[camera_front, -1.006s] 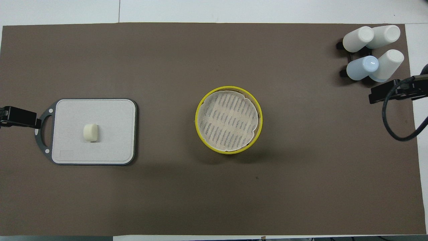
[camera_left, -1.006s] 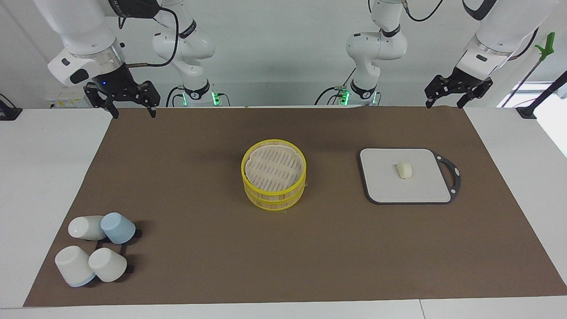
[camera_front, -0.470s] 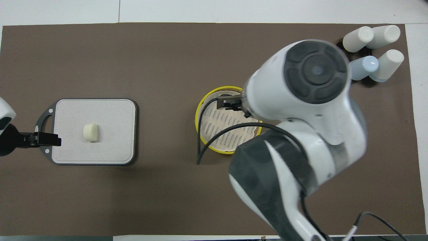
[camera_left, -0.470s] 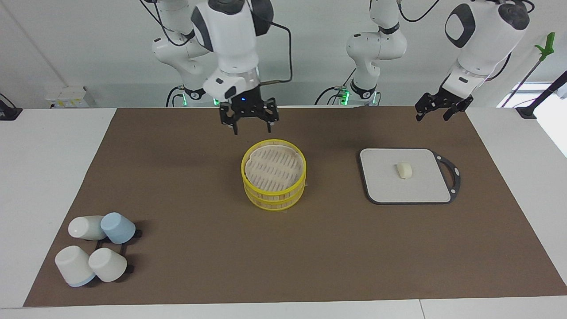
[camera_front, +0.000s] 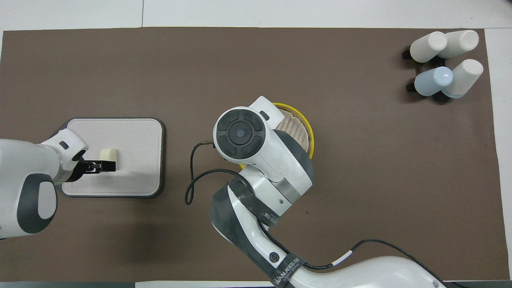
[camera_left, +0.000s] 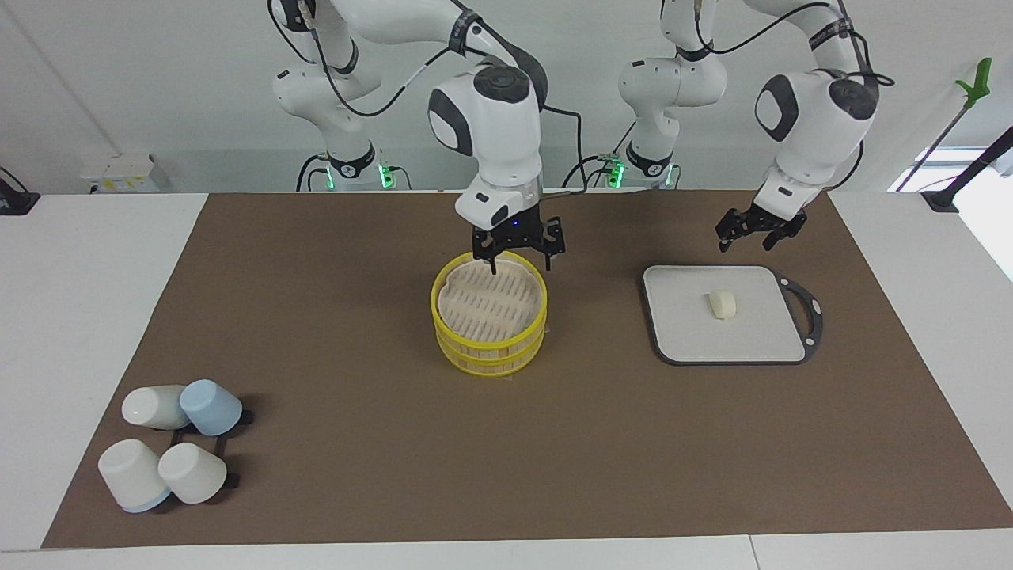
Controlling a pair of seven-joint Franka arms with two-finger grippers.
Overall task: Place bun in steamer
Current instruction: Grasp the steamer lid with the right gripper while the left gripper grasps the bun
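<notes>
The steamer [camera_left: 488, 313] stands at the middle of the mat with its slatted lid [camera_left: 487, 301] on; in the overhead view only part of its rim [camera_front: 308, 130] shows past my right arm. The bun [camera_left: 722, 303] lies on the grey board [camera_left: 744, 344] toward the left arm's end; it also shows in the overhead view [camera_front: 108, 153] on the board [camera_front: 132, 136]. My right gripper [camera_left: 519, 265] is open, just over the lid's edge nearer the board. My left gripper [camera_left: 752, 240] is open, raised over the board beside the bun; it also shows in the overhead view [camera_front: 105, 166].
Several white and blue cups [camera_left: 170, 443] lie on a black rack at the right arm's end, farther from the robots; they also show in the overhead view [camera_front: 444, 64]. A brown mat [camera_left: 356, 443] covers the table.
My right arm swung from its end of the table to the steamer and came down to the lid. My left arm moved in from the table's end and lowered toward the board.
</notes>
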